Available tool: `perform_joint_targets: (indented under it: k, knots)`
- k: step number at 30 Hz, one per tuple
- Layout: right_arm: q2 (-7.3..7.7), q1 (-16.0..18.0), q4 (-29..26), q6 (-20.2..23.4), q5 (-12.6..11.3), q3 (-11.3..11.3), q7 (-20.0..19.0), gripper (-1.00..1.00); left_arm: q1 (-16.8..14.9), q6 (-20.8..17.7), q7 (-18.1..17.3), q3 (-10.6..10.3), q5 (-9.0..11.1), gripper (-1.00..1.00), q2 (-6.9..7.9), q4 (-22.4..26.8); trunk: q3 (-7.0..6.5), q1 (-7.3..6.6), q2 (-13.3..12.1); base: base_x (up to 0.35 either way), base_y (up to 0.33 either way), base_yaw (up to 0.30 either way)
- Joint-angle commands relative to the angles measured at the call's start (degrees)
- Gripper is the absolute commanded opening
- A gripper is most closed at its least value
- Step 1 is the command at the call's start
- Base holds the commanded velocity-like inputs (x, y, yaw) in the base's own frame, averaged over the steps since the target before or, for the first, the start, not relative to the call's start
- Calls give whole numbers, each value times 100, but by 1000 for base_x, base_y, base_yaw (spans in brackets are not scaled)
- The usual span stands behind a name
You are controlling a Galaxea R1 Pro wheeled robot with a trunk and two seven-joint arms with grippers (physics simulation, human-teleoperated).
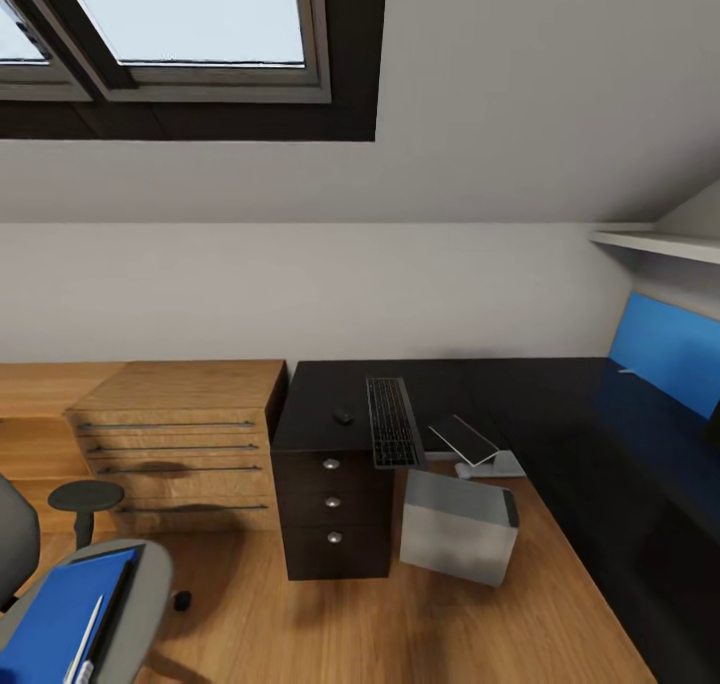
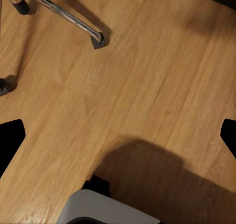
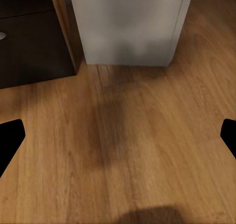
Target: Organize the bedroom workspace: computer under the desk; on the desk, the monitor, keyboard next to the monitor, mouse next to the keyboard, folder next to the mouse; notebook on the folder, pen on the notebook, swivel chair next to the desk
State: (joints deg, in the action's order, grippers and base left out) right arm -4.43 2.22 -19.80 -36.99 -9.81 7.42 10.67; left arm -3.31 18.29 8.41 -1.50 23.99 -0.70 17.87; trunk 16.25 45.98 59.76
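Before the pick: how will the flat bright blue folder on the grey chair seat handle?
The flat bright blue folder looks thin, so probably light and prone to flex. It lies flush on the seat, so edges may be hard to grip. The white pen resting on top would likely roll off.

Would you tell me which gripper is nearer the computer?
Right. The right gripper faces the computer just ahead across bare floor; the left gripper hangs over floor beside the swivel chair base.

Soft, even daylight from the skylight (image 1: 190,14); faint blurry shadows on the floor (image 3: 147,150).
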Motion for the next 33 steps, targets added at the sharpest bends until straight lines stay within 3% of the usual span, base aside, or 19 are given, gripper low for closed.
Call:
perform_joint_targets:
  k: [1, 33]
  knots:
    - [4, 3, 2, -19, -56, 49, 23, 100, -3, 16, 28, -17, 10, 100, 0, 0, 26, 23, 46, 0, 0, 0]
    - [4, 6, -7, -36, -57, 49, 23, 100, -3, 60, 29, -17, 6, 100, 0, -2, 616, 726, 1330, 0, 0, 0]
